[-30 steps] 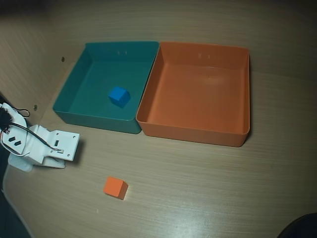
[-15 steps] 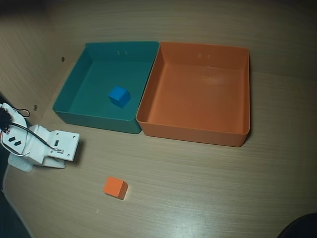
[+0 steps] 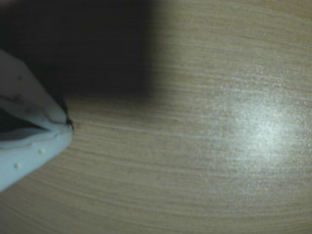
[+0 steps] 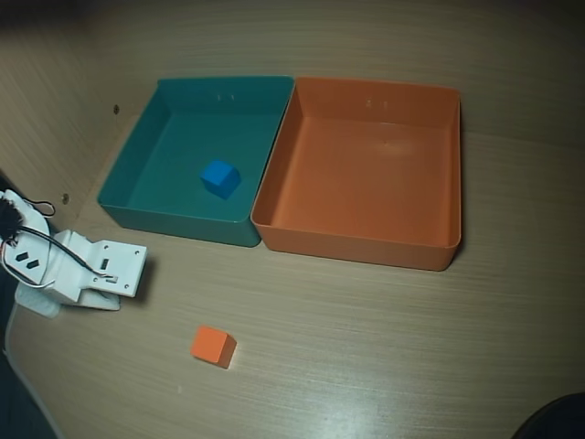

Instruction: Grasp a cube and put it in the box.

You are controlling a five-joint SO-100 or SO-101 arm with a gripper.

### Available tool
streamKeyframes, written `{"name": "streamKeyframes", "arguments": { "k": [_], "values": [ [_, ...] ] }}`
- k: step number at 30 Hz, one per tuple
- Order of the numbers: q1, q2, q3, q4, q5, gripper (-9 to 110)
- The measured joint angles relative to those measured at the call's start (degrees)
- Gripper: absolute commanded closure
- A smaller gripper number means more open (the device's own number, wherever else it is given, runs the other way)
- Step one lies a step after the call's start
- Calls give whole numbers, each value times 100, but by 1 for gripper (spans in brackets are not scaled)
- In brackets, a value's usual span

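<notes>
Arm (image 4: pixel 78 270) parked at the left edge in the overhead view, white body folded low over the wood-grain tabletop (image 4: pixel 384 347); the fingertips themselves aren't visible from up there, hidden under the housing.

Wrist view gives the gripper (image 3: pixel 66 124) coming in from the left edge; two pale fingers converge to a point w/ only a thin dark sliver btwn them, so jaws look narrow, near enough pressed together, and nothing held. Rest of that view is bare wood grain, a glare patch on the right, dark shadow top left; no cube in it at all.

Orange cube (image 4: pixel 213 347) sits alone on the table in the overhead view, nearer the bottom edge than the arm and off to the arm's right; apart from it, not touching, w/ clear table all round. It's turned a bit off-square to the picture edges, and no long axis to speak of, faces look equal.

Orange box (image 4: pixel 366 242) is farther up and to the right, empty, butted against the teal box (image 4: pixel 174 219) on its left; small blue cube (image 4: pixel 219 177) already sits in the teal one.

So the key relation, my read: cube lies down-and-right of the arm, the box up-and-right of the cube; the reach goes toward the near edge first, jaws need to spread before dropping over it, then a swing away across the near wall of the orange box. Grasp not begun yet.
</notes>
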Motion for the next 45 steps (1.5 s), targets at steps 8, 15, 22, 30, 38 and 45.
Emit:
{"name": "streamKeyframes", "arguments": {
  "k": [8, 15, 22, 30, 38, 45],
  "values": [
    [0, 0, 0, 0, 0, 107],
    [0, 0, 0, 0, 0, 107],
    [0, 0, 0, 0, 0, 107],
    [44, 0, 0, 0, 0, 107],
    [53, 0, -167, 35, 0, 107],
    [62, 0, -1441, 97, -44, 107]
  ]
}}
